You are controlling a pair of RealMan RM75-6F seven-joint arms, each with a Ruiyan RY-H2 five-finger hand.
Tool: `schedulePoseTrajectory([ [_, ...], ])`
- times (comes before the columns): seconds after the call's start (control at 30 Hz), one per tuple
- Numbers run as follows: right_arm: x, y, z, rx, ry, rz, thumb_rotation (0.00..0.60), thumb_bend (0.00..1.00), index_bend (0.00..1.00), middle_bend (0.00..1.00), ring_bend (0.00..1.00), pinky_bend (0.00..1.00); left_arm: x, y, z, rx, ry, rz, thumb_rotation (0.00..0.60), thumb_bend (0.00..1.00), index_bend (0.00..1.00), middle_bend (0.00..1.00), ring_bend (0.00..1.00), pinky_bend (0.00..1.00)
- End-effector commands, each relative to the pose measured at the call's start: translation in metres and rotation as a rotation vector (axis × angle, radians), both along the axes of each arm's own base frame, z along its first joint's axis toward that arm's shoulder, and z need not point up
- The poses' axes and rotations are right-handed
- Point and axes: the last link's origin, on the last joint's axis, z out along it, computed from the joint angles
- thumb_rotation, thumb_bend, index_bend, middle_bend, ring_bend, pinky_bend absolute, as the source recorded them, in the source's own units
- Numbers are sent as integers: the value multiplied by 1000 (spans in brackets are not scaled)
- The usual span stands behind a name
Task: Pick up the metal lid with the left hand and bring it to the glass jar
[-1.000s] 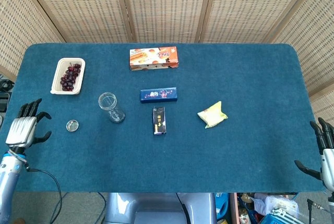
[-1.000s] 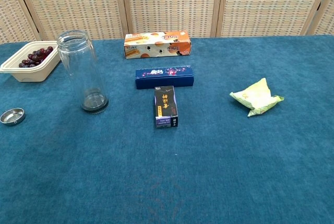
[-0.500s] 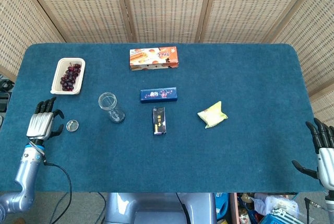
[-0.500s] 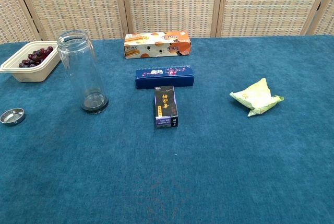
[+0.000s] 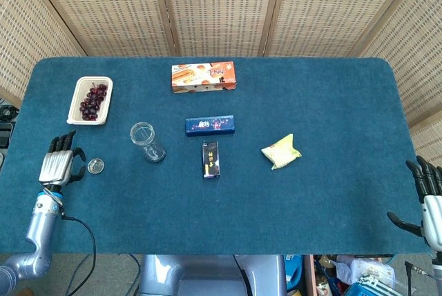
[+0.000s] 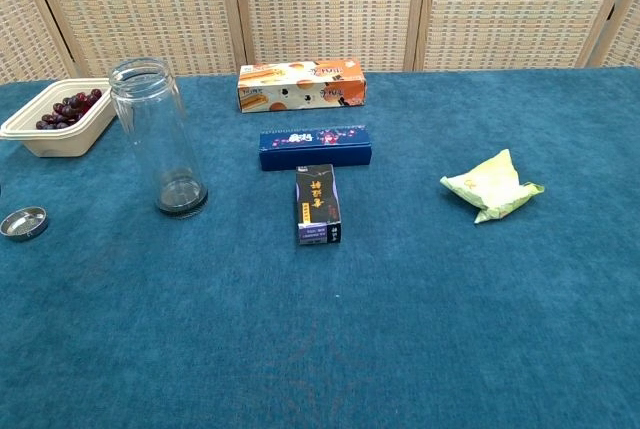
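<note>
The small round metal lid (image 5: 96, 165) lies flat on the blue cloth, left of the clear glass jar (image 5: 146, 141); the chest view shows the same lid (image 6: 24, 222) and the upright, empty jar (image 6: 160, 135). My left hand (image 5: 58, 163) hovers just left of the lid, fingers spread and holding nothing, a short gap from it. My right hand (image 5: 429, 198) hangs past the table's right front corner, fingers apart and empty. Neither hand appears in the chest view.
A white tray of dark cherries (image 5: 90, 100) sits behind the lid. An orange snack box (image 5: 204, 76), a blue box (image 5: 209, 125), a small dark box (image 5: 210, 159) and a yellow-green packet (image 5: 281, 151) lie mid-table. A cable trails from the left forearm.
My left hand has moved right and forward over the table, from above its left part to beside the lid. The lid, the jar and the right hand stay put.
</note>
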Motion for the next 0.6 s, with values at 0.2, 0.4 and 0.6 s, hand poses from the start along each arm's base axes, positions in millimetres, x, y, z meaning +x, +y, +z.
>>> schedulePoseTrajectory([
  [0.2,-2,-1,0,6,-7,-7,600,0,7,0,0,0,1,4,-14,-14,-12,2,600,397,516,0,0,0],
  [0.4,-3,-2,0,10,-11,-12,600,0,7,0,0,0,6,7,-19,-12,-18,-21,600,397,522,0,0,0],
  [0.6,-3,-2,0,12,-12,-13,600,0,8,0,0,0,10,8,-22,-10,-14,-41,600,405,545,0,0,0],
])
